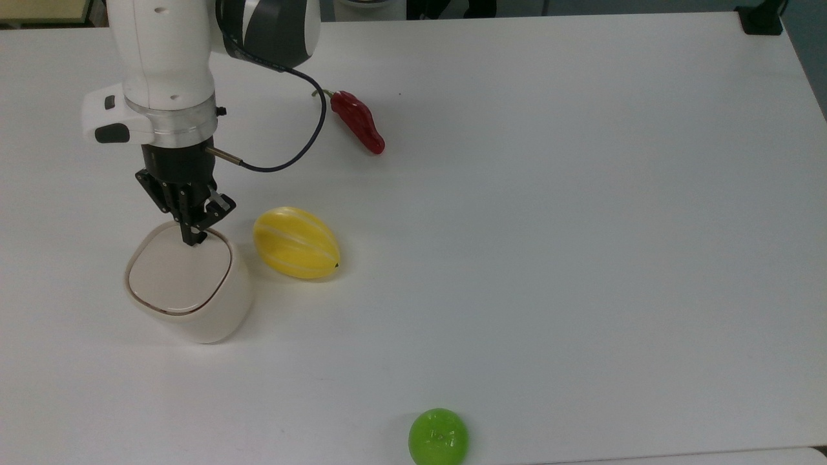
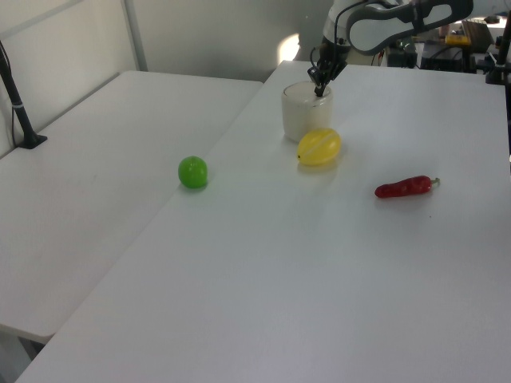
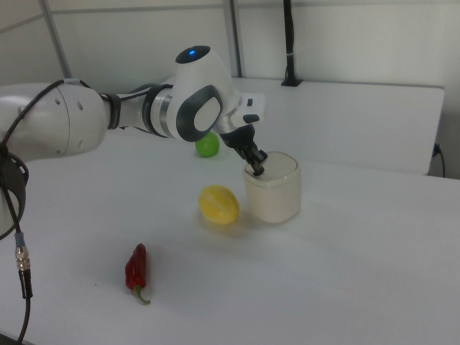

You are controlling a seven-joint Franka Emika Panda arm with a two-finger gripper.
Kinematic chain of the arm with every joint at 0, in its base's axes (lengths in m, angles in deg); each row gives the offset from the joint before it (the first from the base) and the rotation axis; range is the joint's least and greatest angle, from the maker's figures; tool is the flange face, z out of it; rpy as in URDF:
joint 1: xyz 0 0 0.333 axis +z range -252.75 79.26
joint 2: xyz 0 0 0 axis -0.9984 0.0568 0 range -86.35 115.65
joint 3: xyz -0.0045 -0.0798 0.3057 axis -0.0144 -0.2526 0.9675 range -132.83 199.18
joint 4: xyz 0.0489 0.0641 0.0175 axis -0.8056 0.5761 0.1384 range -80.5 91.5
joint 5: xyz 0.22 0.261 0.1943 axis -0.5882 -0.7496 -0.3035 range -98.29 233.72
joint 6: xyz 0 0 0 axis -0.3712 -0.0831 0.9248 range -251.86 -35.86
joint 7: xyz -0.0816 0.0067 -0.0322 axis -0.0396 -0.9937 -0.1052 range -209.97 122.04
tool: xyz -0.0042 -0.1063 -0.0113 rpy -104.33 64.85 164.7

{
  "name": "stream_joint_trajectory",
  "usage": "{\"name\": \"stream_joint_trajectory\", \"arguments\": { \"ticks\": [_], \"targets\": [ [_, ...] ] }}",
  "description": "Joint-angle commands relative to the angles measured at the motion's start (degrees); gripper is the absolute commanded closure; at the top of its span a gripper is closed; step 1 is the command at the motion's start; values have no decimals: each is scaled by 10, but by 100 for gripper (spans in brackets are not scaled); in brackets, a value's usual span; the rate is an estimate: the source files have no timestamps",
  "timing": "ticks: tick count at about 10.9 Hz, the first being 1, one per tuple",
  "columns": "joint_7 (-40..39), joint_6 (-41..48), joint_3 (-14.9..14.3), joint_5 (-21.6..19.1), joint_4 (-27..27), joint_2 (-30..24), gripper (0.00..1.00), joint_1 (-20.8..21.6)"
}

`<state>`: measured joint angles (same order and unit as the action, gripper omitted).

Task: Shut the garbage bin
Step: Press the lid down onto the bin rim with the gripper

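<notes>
The cream garbage bin [image 1: 194, 290] [image 2: 302, 116] [image 3: 274, 194] stands near the top view's left edge, its flat lid lying level inside the rim. My gripper [image 1: 193, 238] [image 2: 320, 90] [image 3: 257, 169] points down at a slant with its fingers shut together, the tips resting on the lid's edge nearest the arm. Nothing is held between the fingers.
A yellow melon [image 1: 296, 243] [image 2: 319, 147] [image 3: 218, 204] lies right beside the bin. A red chili pepper [image 1: 358, 121] [image 2: 406, 187] [image 3: 136, 272] lies farther off, and a green apple [image 1: 438, 436] [image 2: 192, 172] [image 3: 208, 146] sits near the table edge. The arm's cable [image 1: 294, 142] loops beside the wrist.
</notes>
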<state>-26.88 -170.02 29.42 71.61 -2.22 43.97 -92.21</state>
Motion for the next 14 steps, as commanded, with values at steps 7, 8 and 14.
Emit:
{"name": "stream_joint_trajectory", "arguments": {
  "ticks": [7, 8, 14],
  "targets": [
    [3, 5, -4, 7, 23, 0, 100, 4],
    [5, 8, -4, 6, 20, -4, 100, 5],
    [2, 88, -2, 7, 20, -95, 100, 39]
  ]
}}
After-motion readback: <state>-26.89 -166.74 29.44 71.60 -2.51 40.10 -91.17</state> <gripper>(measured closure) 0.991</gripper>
